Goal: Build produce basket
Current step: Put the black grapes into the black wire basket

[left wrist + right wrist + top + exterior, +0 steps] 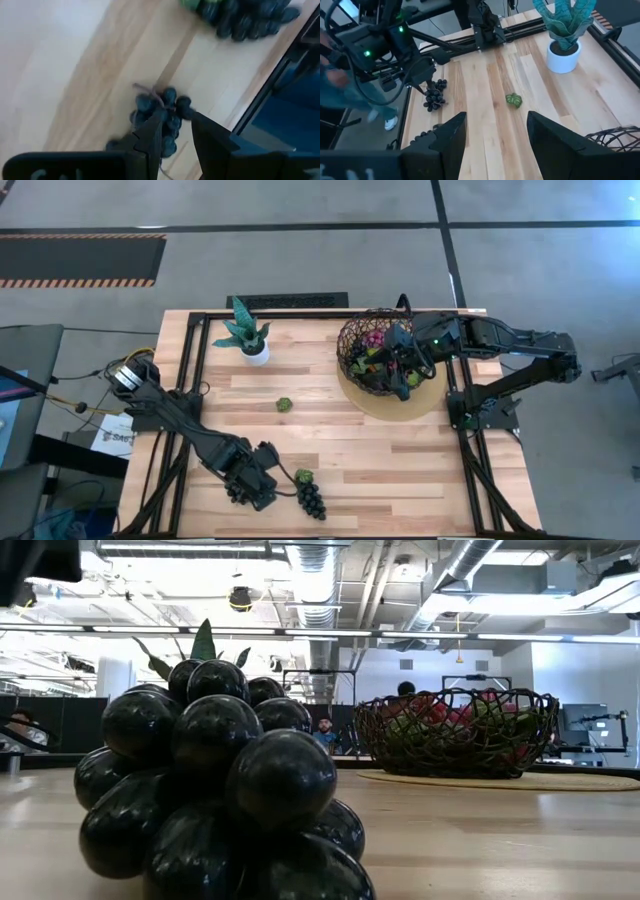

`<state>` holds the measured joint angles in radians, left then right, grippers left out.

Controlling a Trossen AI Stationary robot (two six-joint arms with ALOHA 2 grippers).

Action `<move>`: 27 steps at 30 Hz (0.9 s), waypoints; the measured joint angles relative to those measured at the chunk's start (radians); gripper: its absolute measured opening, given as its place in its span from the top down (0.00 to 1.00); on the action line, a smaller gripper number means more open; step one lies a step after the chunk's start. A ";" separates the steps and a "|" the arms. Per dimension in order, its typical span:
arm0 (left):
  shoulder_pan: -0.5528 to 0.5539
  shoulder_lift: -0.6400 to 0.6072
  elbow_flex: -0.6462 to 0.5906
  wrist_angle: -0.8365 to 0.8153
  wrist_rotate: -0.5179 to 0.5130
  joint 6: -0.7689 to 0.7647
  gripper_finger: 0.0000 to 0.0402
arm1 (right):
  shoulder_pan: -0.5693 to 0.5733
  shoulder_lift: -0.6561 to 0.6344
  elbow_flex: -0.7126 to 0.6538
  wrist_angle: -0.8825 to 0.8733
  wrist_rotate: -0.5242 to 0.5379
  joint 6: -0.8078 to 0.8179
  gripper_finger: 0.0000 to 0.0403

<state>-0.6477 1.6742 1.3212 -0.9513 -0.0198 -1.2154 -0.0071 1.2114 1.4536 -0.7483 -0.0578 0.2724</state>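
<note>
— Left wrist view first: what is the left gripper (176,120) doing?

— Its two dark fingers are partly open above a small black grape bunch (159,119), near the thin stem at the top of the cluster. The bunch rests on the wooden table (90,75).

— And from above?

— In the high view the left gripper (250,480) sits at the near-left part of the table, with that small bunch (238,493) just under it. Just beside it lies a larger black grape bunch (311,499) with a green leafy top — the same bunch that fills the foreground of the low view (215,790).

— The right arm?

— The right gripper (408,368) hangs over the basket (358,330) at the far-right part of the table. Its own wrist view shows the fingers (452,132) spread wide, with nothing between them.

— What sits in the basket?

— Produce (450,725) — reddish and green pieces behind the dark wire weave. The basket (455,735) stands on a flat tan disc (590,780).

— Anything else on the table?

— A small green leafy piece (284,405) lies alone near the middle, well apart from both grippers. A potted plant (246,335) in a white pot stands at the far edge, left of the basket.
</note>
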 joint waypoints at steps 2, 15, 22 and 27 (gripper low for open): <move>-0.006 0.026 0.000 0.008 0.034 0.001 0.77 | 0.000 0.000 0.000 -0.001 0.000 -0.010 0.44; -0.015 0.112 0.000 -0.011 0.086 -0.002 0.77 | 0.000 0.000 0.000 -0.001 0.001 -0.020 0.53; -0.015 0.112 0.000 -0.045 0.086 -0.013 0.77 | 0.000 0.000 0.000 -0.002 0.002 -0.021 0.55; -0.027 0.112 0.000 -0.045 0.085 -0.007 0.77 | 0.000 0.000 0.000 -0.001 0.002 -0.020 0.53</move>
<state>-0.6747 1.7863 1.3212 -0.9962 0.0654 -1.2228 -0.0071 1.2110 1.4532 -0.7491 -0.0559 0.2523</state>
